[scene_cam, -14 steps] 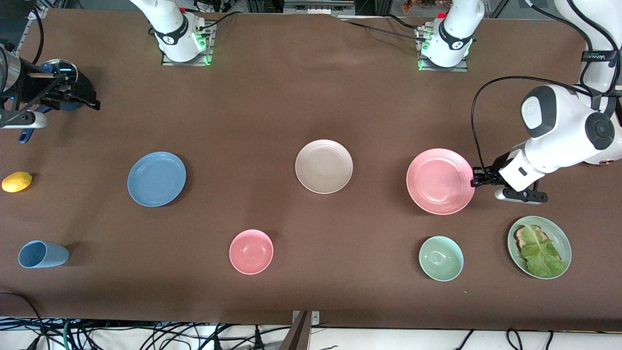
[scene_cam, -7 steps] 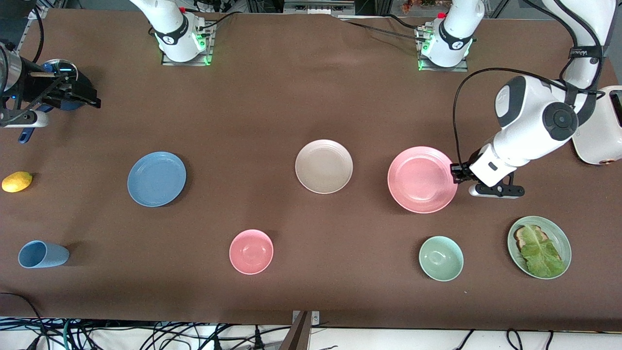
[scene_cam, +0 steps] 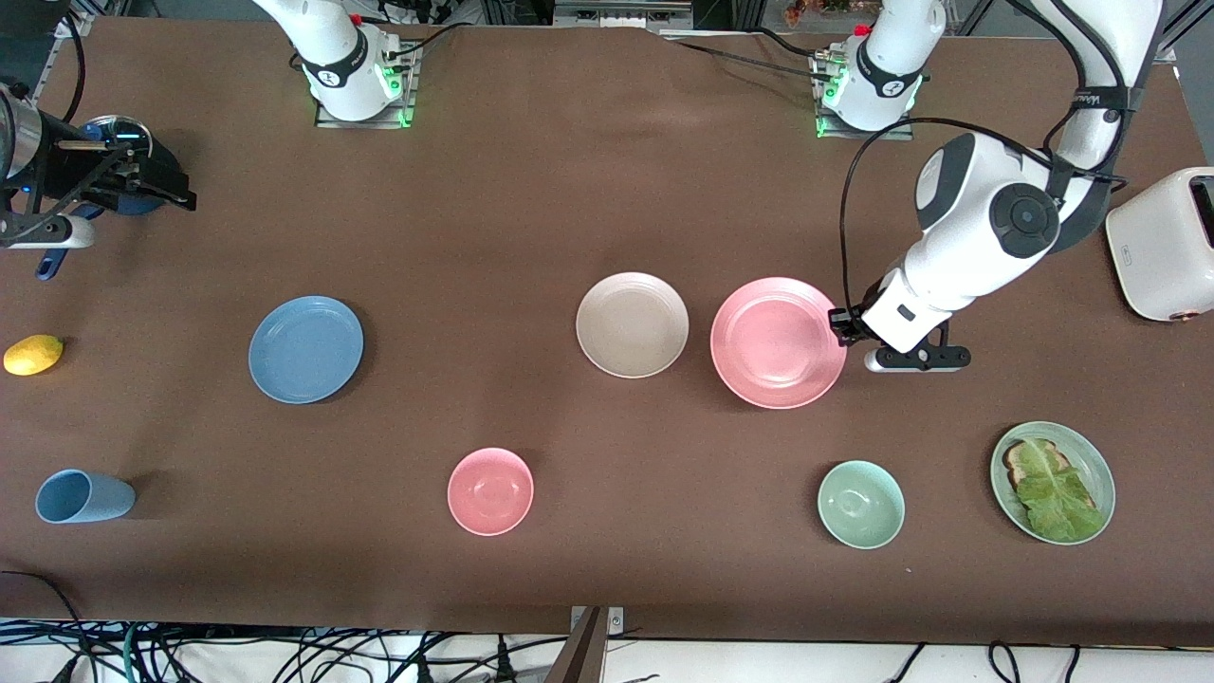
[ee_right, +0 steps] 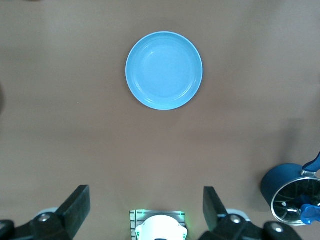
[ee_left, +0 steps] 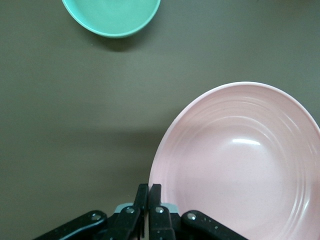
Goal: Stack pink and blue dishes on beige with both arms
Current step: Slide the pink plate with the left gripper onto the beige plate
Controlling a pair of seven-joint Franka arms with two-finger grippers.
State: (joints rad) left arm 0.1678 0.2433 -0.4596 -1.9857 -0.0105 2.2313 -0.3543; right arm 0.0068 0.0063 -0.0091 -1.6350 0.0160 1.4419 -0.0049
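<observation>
We've got the left gripper (scene_cam: pixel 840 324) pinched tight on the pink plate (scene_cam: pixel 778 342) rim while the right gripper (ee_right: pixel 145 205) waits wide open and empty, so that thin edge hold could slip or clip the beige plate (scene_cam: pixel 632 324).

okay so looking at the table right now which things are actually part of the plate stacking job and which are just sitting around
In the job:
pink plate, its rim pinched by the shut left gripper
beige plate
blue plate
right gripper, open, waiting above the table

Lying about:
pink bowl
green bowl
blue cup
lemon
lettuce plate
toaster
</observation>
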